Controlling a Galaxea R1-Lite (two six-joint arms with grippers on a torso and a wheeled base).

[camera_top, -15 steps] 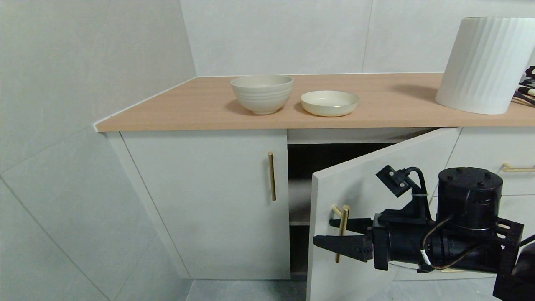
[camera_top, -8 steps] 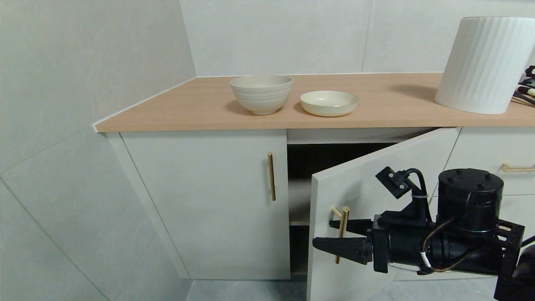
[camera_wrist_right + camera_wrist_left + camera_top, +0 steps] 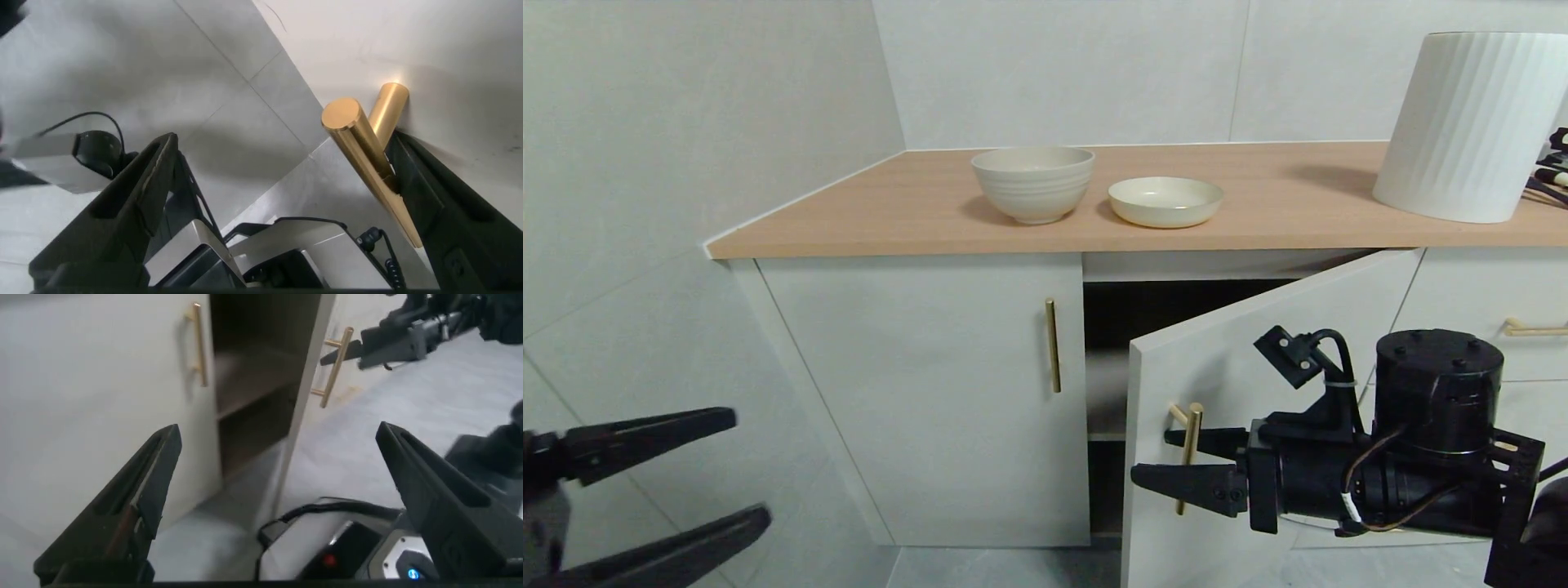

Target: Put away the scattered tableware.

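Round cream bowl [image 3: 1034, 183] with ribbed wall seen upright on wood-grain desk [image 3: 890, 214], near front edge. Shallow, smooth cream dish [image 3: 1165, 201] set just beside bowl, not touching, toward right end. Tall white fluted cylinder [image 3: 1470, 122] stood at desk's right end. Below desk, flat pale cabinet door [image 3: 1258, 343] swung open; pale shelf [image 3: 1104, 390] seen inside dark cupboard. Right claw [image 3: 1152, 456] held wide, slim round brass handle [image 3: 1191, 453] lodged between its fingers. Left claw [image 3: 747, 467] spread wide, low by left wall

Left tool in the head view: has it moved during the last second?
Yes. The left tool has entered at lower left, coming nearer the closed cabinet door.
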